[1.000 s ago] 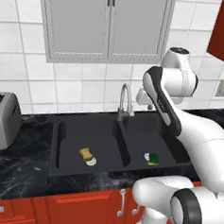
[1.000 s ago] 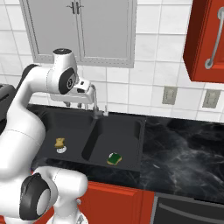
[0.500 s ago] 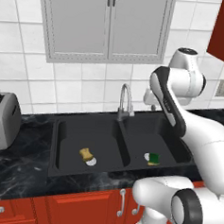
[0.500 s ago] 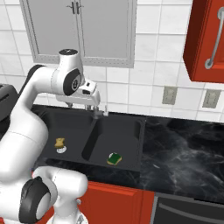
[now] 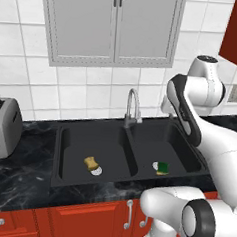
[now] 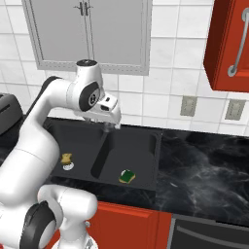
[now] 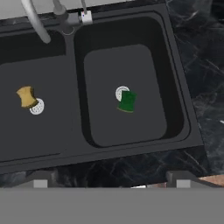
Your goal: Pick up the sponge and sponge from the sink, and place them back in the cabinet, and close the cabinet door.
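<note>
We see the black sink (image 7: 183, 109) set in the tabletop (image 7: 205, 65), our gripper (image 7: 109, 181) released and empty above it. The tan sponge (image 7: 26, 96) lies in one basin, the green sponge (image 7: 127, 101) in the other.

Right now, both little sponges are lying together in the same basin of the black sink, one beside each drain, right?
Not quite. The hand view shows them in separate basins of the sink: the tan-yellow sponge in one, the green sponge in the other. Each does lie beside its basin's drain.
</note>
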